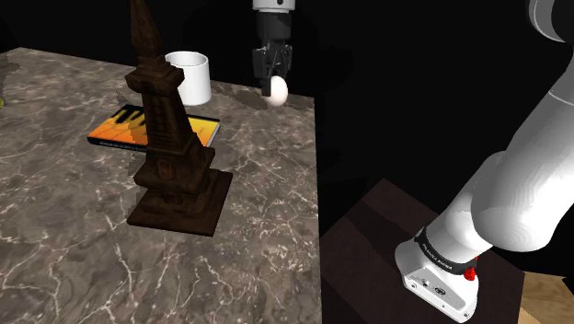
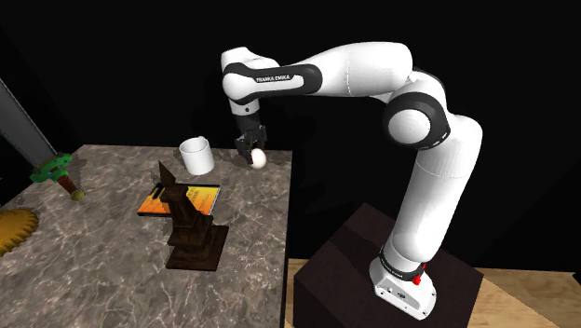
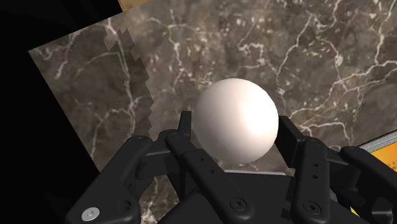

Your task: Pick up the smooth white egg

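You have the gripper closed on the egg. The two black fingers press its opposite flanks, drawn in to the egg's width and no tighter, and most of the white shell stands out past their tips.

Treat that hold as delicate. The shell looks smooth and glossy, so I judge it light, rigid, slippery against hard pads and quick to crack. Squeeze harder and you risk breaking it; ease off and it may slide free. The pads seem to sit at or just behind the widest part, which is the right place to hold it. A grip nearer the end would tend to squirt it forward, so move gently and avoid jerks.

Beneath the egg lies the dark veined marble table. In the shoulder view the egg hangs near the table's far edge, at the corner on that view's right. It appears to be clear of the surface, though you cannot be sure of the gap.

Next out, an orange book lies flat on the marble, and a white mug stands near the egg on the shoulder view's left. Farther from the hand, a dark tower model rises from its square base, well apart from the gripper. Past the table's edge there is a black area.
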Robot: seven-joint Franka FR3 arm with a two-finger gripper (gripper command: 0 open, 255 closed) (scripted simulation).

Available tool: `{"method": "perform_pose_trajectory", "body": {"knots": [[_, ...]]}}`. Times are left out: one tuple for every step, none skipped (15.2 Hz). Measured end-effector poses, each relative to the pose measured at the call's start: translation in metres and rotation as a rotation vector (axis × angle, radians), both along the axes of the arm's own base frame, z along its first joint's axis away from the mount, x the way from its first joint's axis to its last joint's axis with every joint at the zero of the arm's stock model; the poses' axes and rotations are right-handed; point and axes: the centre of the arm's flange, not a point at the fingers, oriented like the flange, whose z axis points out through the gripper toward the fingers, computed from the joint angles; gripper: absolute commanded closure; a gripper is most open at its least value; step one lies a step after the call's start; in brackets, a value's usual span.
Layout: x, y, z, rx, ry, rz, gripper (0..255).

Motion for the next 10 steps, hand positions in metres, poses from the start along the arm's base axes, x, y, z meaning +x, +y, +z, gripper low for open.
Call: {"method": "perform_pose_trajectory", "body": {"knots": [[0.0,0.0,0.004,0.0,0.0,0.0,255],[0.0,0.0,0.01,0.0,0.0,0.0,255],[0.0,-0.001,0.015,0.0,0.0,0.0,255],[0.0,-0.001,0.021,0.0,0.0,0.0,255],[-0.001,-0.001,0.026,0.0,0.0,0.0,255],[-0.002,-0.001,0.031,0.0,0.0,0.0,255],[0.0,-0.001,0.037,0.0,0.0,0.0,255],[0.0,-0.002,0.042,0.0,0.0,0.0,255],[-0.001,-0.002,0.046,0.0,0.0,0.0,255],[-0.001,-0.001,0.049,0.0,0.0,0.0,255]]}}
